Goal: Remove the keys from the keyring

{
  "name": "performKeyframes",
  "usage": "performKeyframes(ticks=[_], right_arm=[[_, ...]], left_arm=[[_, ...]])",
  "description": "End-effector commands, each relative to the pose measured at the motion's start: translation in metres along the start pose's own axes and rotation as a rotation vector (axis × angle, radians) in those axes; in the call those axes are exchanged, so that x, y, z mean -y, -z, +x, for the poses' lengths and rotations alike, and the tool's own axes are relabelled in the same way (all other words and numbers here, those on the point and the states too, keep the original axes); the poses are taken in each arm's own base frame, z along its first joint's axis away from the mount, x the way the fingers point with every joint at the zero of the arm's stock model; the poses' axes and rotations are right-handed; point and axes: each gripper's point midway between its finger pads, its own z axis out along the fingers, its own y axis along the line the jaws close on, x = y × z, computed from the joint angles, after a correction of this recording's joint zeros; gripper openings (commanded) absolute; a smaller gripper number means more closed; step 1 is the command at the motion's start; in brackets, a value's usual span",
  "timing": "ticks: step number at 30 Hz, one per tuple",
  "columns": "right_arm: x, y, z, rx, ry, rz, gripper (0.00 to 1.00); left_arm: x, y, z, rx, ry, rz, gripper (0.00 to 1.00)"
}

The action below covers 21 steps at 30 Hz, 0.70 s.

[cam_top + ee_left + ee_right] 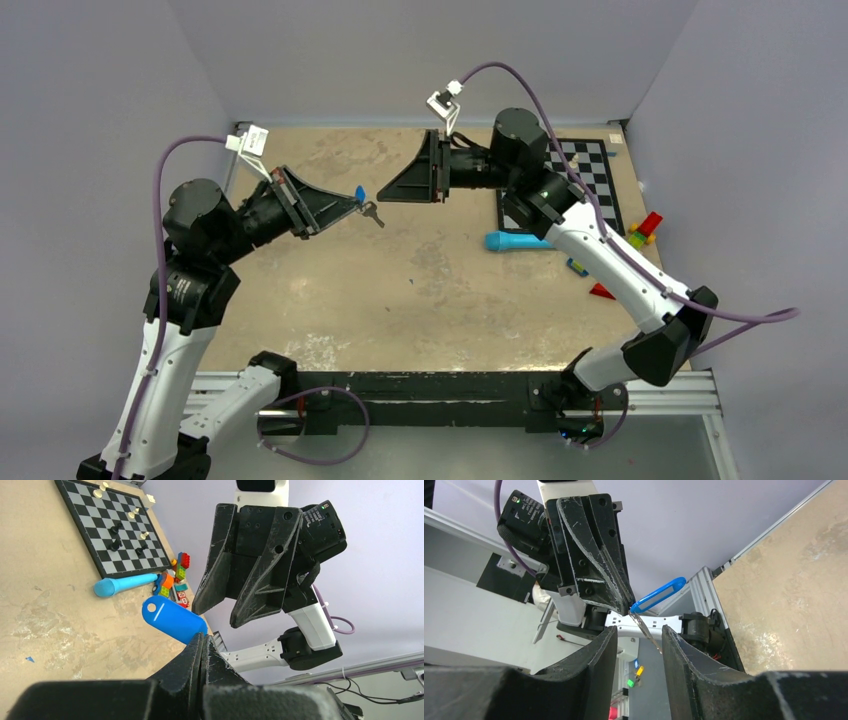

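We look at a tan, worn table (430,310) with pale scuffed patches. At its far right corner lies a black-and-white chessboard (600,185), and a few black and white chess pieces (116,530) stand on it. A light-blue tube (515,241) lies flat just beside the board's near edge. To the board's right we find a cluster of coloured toy bricks (645,228). Nearer us lie a small blue-and-yellow block (577,266) and a red piece (601,291). A tiny blue scrap (410,272) lies mid-table.
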Motion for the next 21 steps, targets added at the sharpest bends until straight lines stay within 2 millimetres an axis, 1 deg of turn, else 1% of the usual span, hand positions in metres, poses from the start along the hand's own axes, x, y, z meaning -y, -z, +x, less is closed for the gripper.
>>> performKeyframes(ticks=[1,4,9,13,16,21], right_arm=[[-0.016,0.011,-0.001,0.008,0.058,-0.033,0.41],[-0.013,0.007,0.0,-0.004,0.047,-0.042,0.39],[-0.022,0.005,-0.001,-0.007,0.061,-0.091,0.38],[-0.024,0.001,0.004,-0.037,0.064,-0.105,0.36],[-0.026,-0.003,0.007,-0.054,0.065,-0.118,0.33],[-0.027,-0.008,0.01,-0.068,0.065,-0.128,0.29]], left_arm=[[0.021,0.006,-0.009,0.03,-0.013,0.049,0.0],[0.021,0.005,-0.009,0.031,-0.003,0.05,0.0],[0.022,0.004,-0.011,0.036,0.009,0.056,0.0],[0.023,0.002,-0.012,0.038,0.021,0.065,0.0],[0.022,0.001,-0.012,0.039,0.028,0.065,0.0],[0.022,0.0,-0.013,0.043,0.039,0.07,0.0]])
